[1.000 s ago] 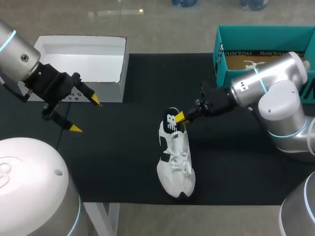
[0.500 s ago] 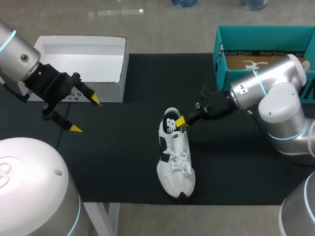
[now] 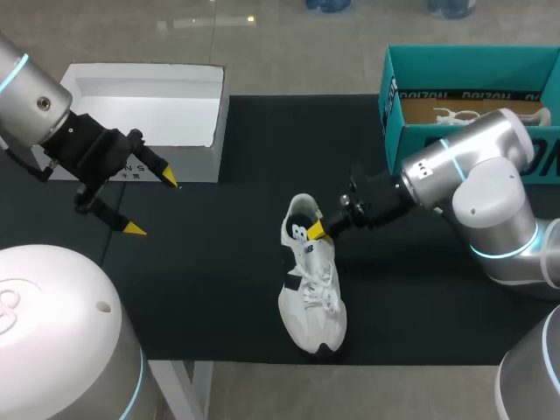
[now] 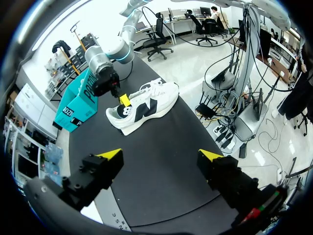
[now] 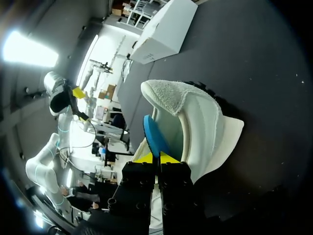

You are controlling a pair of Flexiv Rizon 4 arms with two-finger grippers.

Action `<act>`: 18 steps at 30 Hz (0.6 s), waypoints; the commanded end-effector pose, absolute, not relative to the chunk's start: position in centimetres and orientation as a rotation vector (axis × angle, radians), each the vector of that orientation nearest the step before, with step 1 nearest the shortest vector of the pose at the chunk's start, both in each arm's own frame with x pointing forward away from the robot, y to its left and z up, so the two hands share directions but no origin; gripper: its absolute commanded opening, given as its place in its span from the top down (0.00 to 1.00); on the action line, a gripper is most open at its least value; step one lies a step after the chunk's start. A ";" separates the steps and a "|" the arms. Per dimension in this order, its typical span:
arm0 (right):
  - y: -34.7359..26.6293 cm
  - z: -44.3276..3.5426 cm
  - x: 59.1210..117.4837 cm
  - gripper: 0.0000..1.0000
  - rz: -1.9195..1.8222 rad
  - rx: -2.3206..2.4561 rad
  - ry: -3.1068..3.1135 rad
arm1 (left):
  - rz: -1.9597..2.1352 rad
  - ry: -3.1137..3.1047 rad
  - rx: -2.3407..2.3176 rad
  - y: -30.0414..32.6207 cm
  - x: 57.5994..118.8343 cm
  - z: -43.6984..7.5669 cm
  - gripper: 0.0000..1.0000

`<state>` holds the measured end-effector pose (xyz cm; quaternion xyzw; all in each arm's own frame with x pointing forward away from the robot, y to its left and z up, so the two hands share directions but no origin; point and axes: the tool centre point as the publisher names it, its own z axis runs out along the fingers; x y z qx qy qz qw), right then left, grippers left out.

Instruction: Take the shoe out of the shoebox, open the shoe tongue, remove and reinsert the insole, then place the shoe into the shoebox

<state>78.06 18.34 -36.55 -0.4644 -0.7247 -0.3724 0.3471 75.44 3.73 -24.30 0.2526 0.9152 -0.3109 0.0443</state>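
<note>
A white shoe (image 3: pixel 312 289) with black side marks lies on the black mat, toe toward the front edge. My right gripper (image 3: pixel 315 231) is at its heel opening. In the right wrist view the right gripper (image 5: pixel 156 157) is shut on the thin edge of the blue insole (image 5: pixel 151 134), which stands up inside the shoe (image 5: pixel 195 122). My left gripper (image 3: pixel 150 204) hangs open and empty over the mat's left side, in front of the white lid. Ahead of the left gripper (image 4: pixel 160 155), the left wrist view shows the shoe (image 4: pixel 144 105) and the right gripper (image 4: pixel 124 100).
A teal shoebox (image 3: pixel 398 74) stands at the back right with another white shoe (image 3: pixel 455 114) inside. A white box lid (image 3: pixel 144 109) lies at the back left. The black mat (image 3: pixel 219 289) covers the table between them.
My right gripper has moved toward the front along the shoe's heel opening and closed its fingers on the insole. The heel shifted slightly. The left arm has not moved.
</note>
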 end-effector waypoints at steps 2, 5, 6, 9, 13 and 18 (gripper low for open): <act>17.9 -36.8 78.3 0.97 -0.959 -1.233 -1.885 | -0.945 2.800 0.773 3.7 75.5 -24.3 0.00; 17.5 -36.2 78.5 0.45 -0.965 -1.248 -1.895 | -0.945 2.800 0.773 3.7 75.5 -24.3 0.00; 17.4 -35.9 78.6 0.00 -0.967 -1.256 -1.899 | -0.945 2.800 0.773 3.7 75.5 -24.3 0.00; 16.9 -35.1 78.8 0.00 -0.996 -1.268 -1.909 | -0.945 2.800 0.773 3.7 75.5 -24.3 0.00; 16.6 -33.9 79.2 0.00 -1.012 -1.269 -1.943 | -0.945 2.800 0.773 3.7 75.5 -24.3 0.00; 16.1 -32.7 79.9 0.00 -1.048 -1.283 -1.969 | -0.945 2.800 0.773 3.7 75.5 -24.3 0.00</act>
